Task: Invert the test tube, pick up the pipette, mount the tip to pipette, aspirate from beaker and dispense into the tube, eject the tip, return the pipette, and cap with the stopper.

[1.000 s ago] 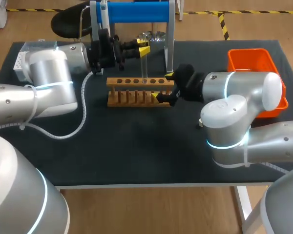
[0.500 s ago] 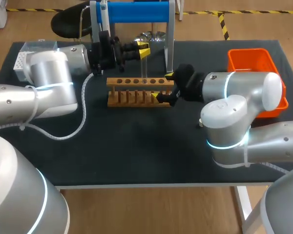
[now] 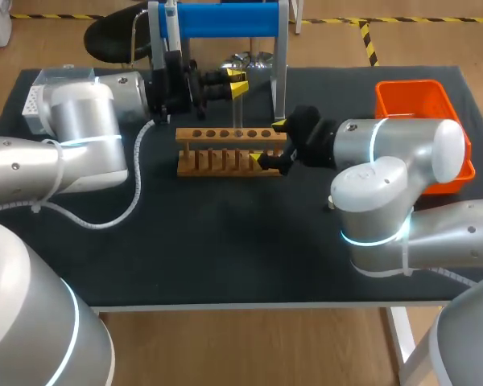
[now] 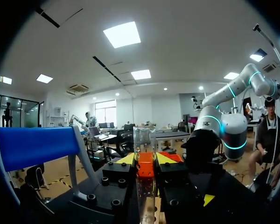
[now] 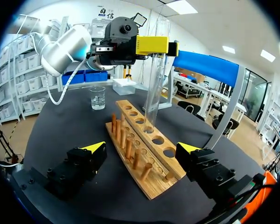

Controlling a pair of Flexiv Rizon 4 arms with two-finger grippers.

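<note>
Black table (image 3: 225,241) carried a wooden rack (image 3: 229,149) at its middle, with an orange bin (image 3: 410,84) at the far right. Our left gripper (image 3: 237,81) was closed on the test tube (image 3: 238,108), gripping its upper part and holding it upright, its lower end at a hole right of the rack's middle. Our right gripper (image 3: 270,141) stood wide open, one finger on each side of the rack's right end, clasping nothing. We saw a small beaker (image 5: 97,98) on the table beyond the rack
</note>
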